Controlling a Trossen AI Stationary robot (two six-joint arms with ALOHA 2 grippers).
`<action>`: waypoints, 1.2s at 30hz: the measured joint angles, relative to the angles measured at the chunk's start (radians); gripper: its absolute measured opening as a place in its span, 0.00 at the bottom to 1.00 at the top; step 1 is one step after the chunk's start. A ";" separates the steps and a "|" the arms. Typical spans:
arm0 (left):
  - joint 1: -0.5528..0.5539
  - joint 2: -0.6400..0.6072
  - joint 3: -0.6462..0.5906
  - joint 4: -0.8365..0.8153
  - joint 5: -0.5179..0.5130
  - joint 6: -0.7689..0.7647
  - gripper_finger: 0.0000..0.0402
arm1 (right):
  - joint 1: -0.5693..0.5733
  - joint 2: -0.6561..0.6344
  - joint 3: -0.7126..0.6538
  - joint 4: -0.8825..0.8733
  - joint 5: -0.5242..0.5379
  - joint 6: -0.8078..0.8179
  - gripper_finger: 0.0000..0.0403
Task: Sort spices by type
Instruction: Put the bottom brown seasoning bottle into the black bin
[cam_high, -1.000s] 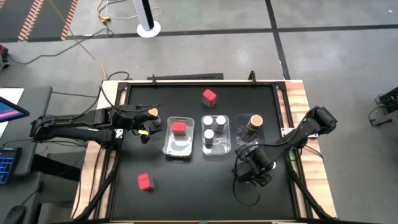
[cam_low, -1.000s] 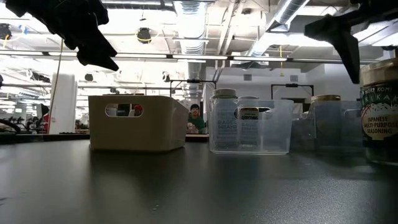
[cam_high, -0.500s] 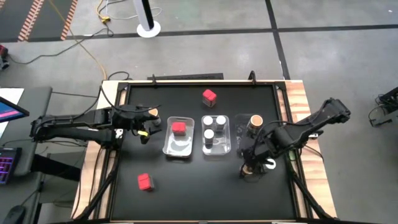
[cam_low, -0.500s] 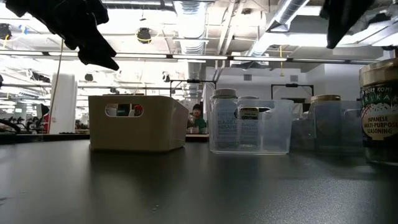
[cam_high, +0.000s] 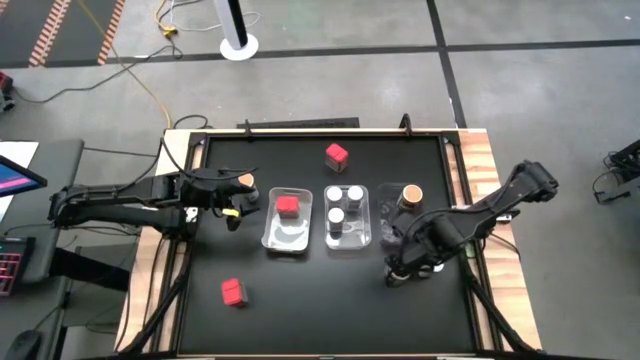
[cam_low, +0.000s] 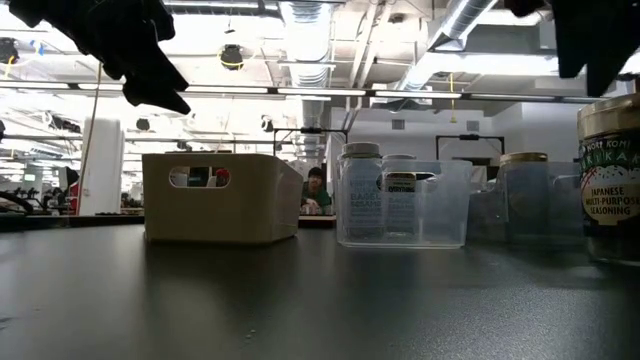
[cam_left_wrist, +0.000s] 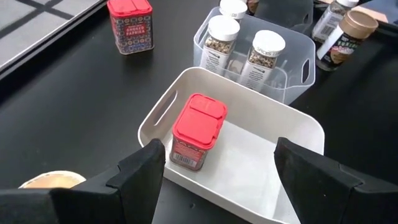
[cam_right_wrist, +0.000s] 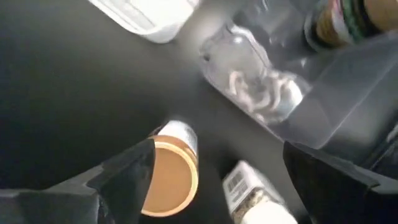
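Note:
My right gripper (cam_right_wrist: 230, 186) hangs open, pointing down, above a tan-lidded jar (cam_right_wrist: 171, 177) standing on the table near the right edge; the same jar shows in the low view (cam_low: 610, 180). A pale-capped jar (cam_right_wrist: 255, 199) sits beside it. My left gripper (cam_left_wrist: 214, 171) waits open at the table's left, facing a white tray (cam_high: 287, 235) holding a red box (cam_left_wrist: 198, 130). The middle clear tray (cam_high: 347, 238) holds white-lidded jars (cam_left_wrist: 264, 50). The right clear tray (cam_high: 385, 210) holds a tan-lidded jar (cam_high: 411, 194). Loose red boxes stand at the far side (cam_high: 336, 154) and near left (cam_high: 233, 291).
A tan round object (cam_high: 244, 180) lies close to the left gripper. A raised frame (cam_high: 300, 125) runs around the black table top. The right clear tray's wall (cam_right_wrist: 348, 81) stands close beside the right gripper.
My right gripper has risen and drawn a little toward the table's far edge, rolling about a quarter turn while still pointing down. The tan-lidded jar below it has stayed standing where it was.

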 joint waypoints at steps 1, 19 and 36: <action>0.000 0.000 0.000 0.001 0.000 -0.002 0.72 | 0.002 0.002 0.000 0.000 -0.010 0.032 0.93; 0.000 0.000 0.000 -0.007 -0.029 0.072 0.72 | 0.026 0.048 0.000 0.127 -0.064 0.186 0.92; 0.000 0.000 0.000 -0.007 -0.049 0.067 0.72 | 0.006 0.135 0.000 0.132 -0.202 0.166 0.92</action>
